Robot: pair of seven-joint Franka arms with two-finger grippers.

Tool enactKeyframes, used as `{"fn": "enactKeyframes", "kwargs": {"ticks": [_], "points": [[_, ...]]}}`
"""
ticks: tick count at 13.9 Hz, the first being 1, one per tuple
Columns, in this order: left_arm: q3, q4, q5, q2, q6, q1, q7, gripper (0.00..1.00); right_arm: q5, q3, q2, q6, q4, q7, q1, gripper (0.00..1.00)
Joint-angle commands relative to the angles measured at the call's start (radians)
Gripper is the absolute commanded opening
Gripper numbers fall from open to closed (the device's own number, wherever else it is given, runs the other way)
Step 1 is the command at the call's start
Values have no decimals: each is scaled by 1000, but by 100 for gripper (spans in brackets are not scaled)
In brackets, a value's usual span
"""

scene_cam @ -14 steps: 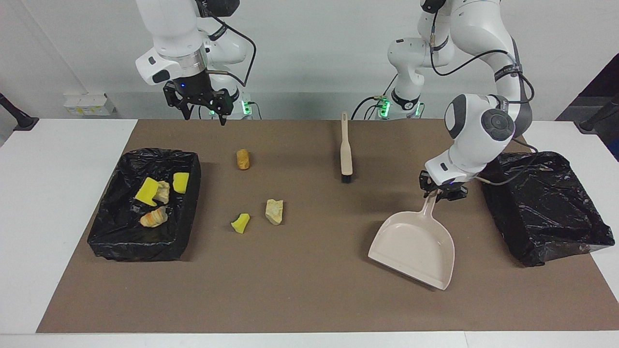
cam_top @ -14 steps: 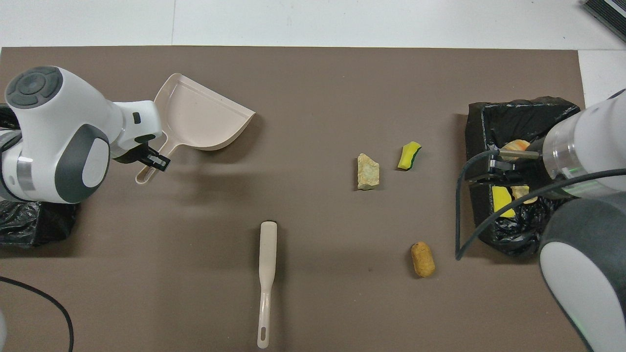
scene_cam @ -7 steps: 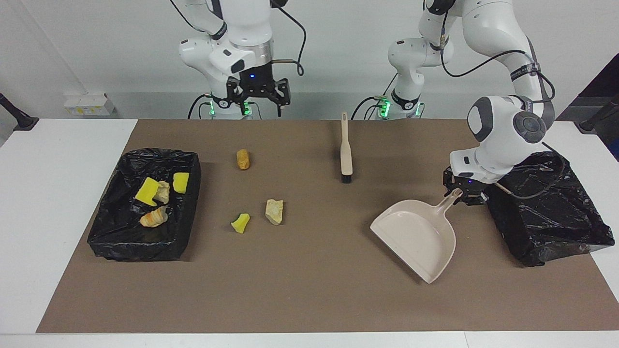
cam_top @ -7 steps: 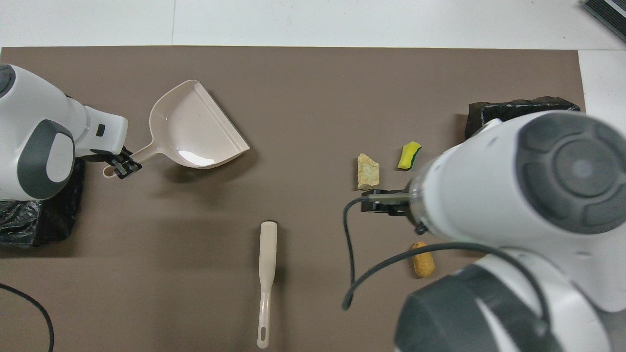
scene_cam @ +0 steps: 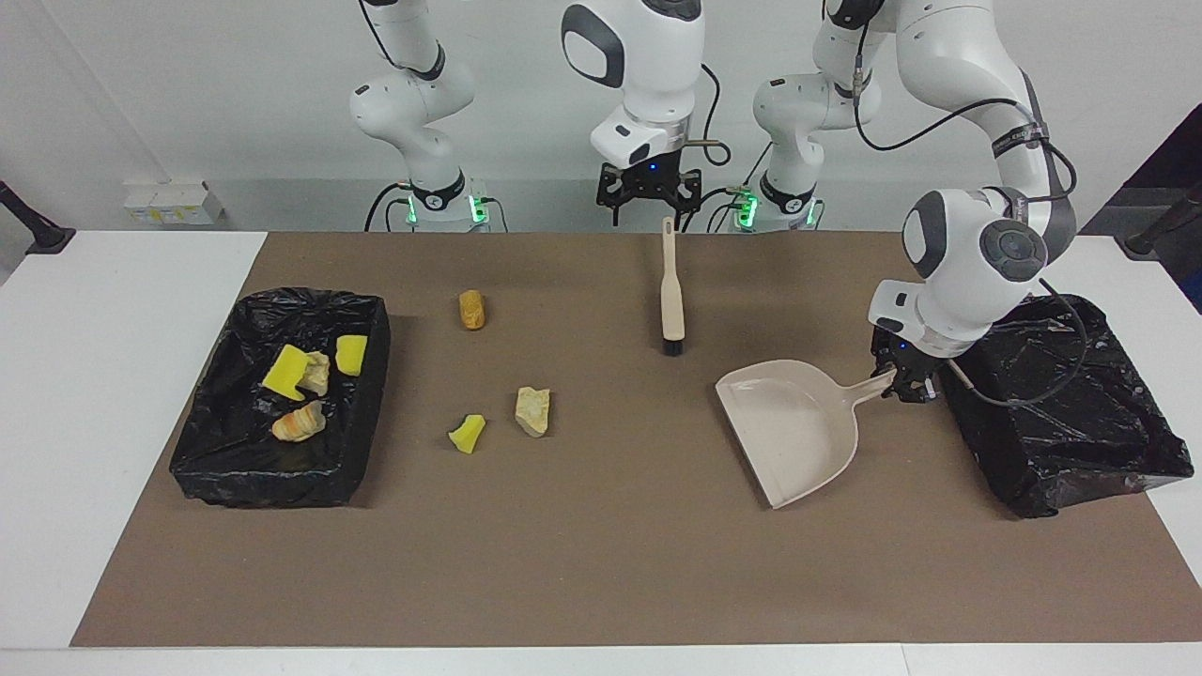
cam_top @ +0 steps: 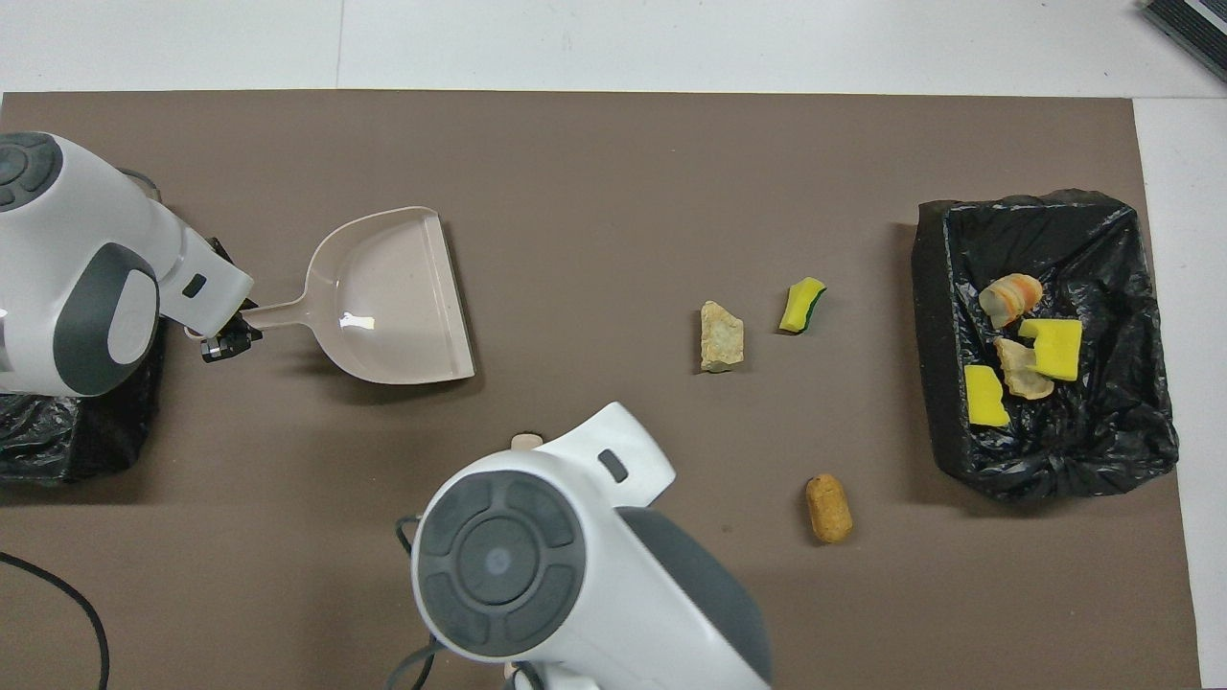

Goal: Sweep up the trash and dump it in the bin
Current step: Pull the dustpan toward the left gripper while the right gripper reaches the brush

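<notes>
The dustpan (scene_cam: 793,427) is gripped by its handle in the closed jaws of the left gripper (scene_cam: 903,383), its mouth turned toward the loose trash, presumably to receive it. The right gripper (scene_cam: 650,202), jaws spread wide and empty, is moving high above the brush (scene_cam: 670,291), apparently for a grasp. Three scraps lie on the table toward the right arm's end: a yellow sponge wedge (scene_cam: 467,434), a pale rock-like lump (scene_cam: 532,410) and an orange-brown bread-like piece (scene_cam: 471,309). Four more are seen in the black-lined bin (scene_cam: 225,460).

Glossy plastic dustpan (scene_cam: 798,427), crinkly bin liner (scene_cam: 235,451)
</notes>
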Motion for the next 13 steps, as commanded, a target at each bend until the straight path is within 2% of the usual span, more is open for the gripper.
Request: {"fn": "enactKeyframes", "kwargs": {"ticks": [1, 4, 6, 10, 13], "points": [[-1, -70, 48, -35, 64, 0, 100, 0, 30, -8, -18, 57, -86, 43, 31, 100], [-1, -139, 63, -71, 116, 0, 169, 0, 30, -8, -18, 230, -229, 120, 89, 100], [-1, -184, 66, -91, 155, -6, 172, 0, 30, -8, -18, 261, -296, 146, 138, 100], [-1, -188, 66, -94, 158, -3, 171, 0, 32, -5, -40, 492, -496, 224, 195, 97], [-1, -188, 66, -94, 158, -3, 171, 0, 41, -4, -63, 502, -534, 221, 201, 95]]}}
